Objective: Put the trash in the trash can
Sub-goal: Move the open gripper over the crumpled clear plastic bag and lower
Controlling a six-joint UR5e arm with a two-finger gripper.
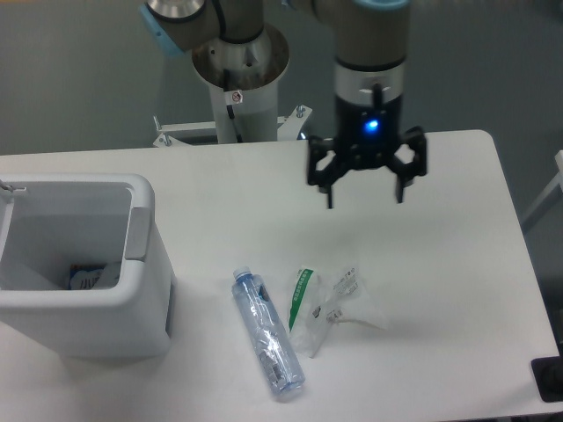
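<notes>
A crumpled clear wrapper [327, 305] with a green strip and white labels lies on the white table, front centre. Just left of it lies a clear bluish plastic bottle [266, 333], its cap pointing away from the camera. The white boxy trash can [132, 290] stands at the left edge, and some paper or packaging shows at its bottom. My gripper [365, 199] hangs above the table, behind and slightly right of the wrapper. Its fingers are spread wide, open, with nothing between them.
The arm's base pedestal [239, 88] rises behind the table's far edge. The table's right edge [519, 264] runs close to the gripper's side. A dark object [550, 380] sits at the front right corner.
</notes>
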